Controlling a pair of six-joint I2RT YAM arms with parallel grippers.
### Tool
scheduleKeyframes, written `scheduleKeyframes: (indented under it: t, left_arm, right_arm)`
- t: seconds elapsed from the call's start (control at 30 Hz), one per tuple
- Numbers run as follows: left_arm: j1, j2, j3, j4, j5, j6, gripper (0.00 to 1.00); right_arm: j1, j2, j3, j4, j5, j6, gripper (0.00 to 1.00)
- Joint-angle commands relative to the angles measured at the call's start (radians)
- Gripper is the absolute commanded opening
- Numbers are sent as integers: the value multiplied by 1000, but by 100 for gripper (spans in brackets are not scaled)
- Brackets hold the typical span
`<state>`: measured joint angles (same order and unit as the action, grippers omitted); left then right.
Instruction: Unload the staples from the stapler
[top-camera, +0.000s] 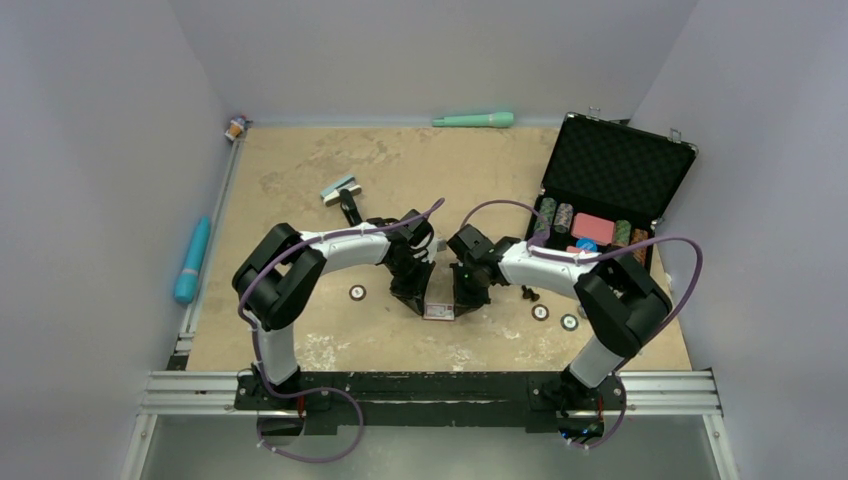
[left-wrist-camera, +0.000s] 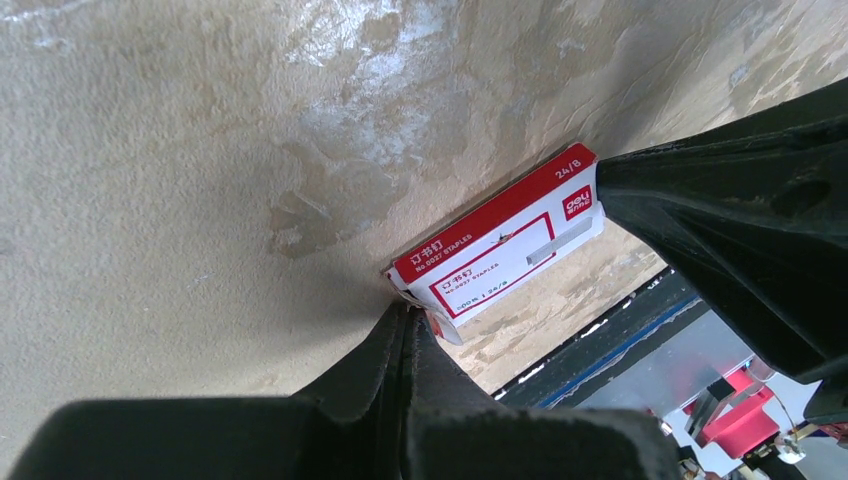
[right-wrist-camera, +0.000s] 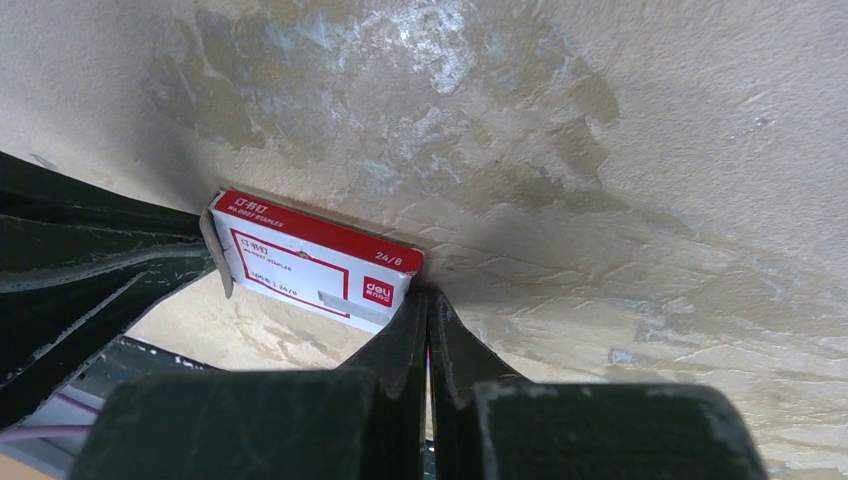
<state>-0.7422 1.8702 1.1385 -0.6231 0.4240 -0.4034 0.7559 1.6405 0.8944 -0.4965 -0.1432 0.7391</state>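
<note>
A slim black tool handle lies at the table's back left, behind the left arm and apart from both grippers. A small red and white staple box (top-camera: 438, 310) lies on the table between the grippers. My left gripper (top-camera: 414, 296) is shut, and its tips touch the box's flap end (left-wrist-camera: 498, 247) in the left wrist view. My right gripper (top-camera: 466, 294) is shut, and its tips touch the box's other end (right-wrist-camera: 318, 262) in the right wrist view. A loose flap (right-wrist-camera: 214, 262) stands open on the box.
A light blue and white item (top-camera: 340, 187) is the head of the black-handled tool. An open black case (top-camera: 620, 160) with poker chips stands at the right. A teal pen (top-camera: 475, 120) lies at the back edge and a blue tube (top-camera: 192, 258) off the left edge. Small round discs (top-camera: 357, 292) (top-camera: 540, 312) lie on the table.
</note>
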Motion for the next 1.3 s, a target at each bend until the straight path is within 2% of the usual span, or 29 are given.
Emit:
scheduleKeyframes:
  t: [0.0, 0.2, 0.4, 0.53, 0.77, 1.27]
  left_arm:
    - [-4, -10, 5, 25, 28, 12, 0]
    - [-1, -31, 5, -6, 9, 6, 0]
    - [4, -106, 14, -96, -111, 10, 0]
    - [3, -105, 14, -111, -133, 8, 0]
    - [3, -33, 11, -84, -111, -2, 0]
    - [4, 69, -1, 17, 45, -53, 0]
  right_arm:
    - [17, 18, 42, 10, 9, -10, 0]
    - [21, 19, 40, 3, 16, -16, 0]
    - [22, -12, 26, -23, 63, -24, 0]
    - [21, -15, 23, -20, 66, -22, 0]
    - [22, -7, 31, -15, 70, -20, 0]
    - [24, 12, 35, 37, 35, -5, 0]
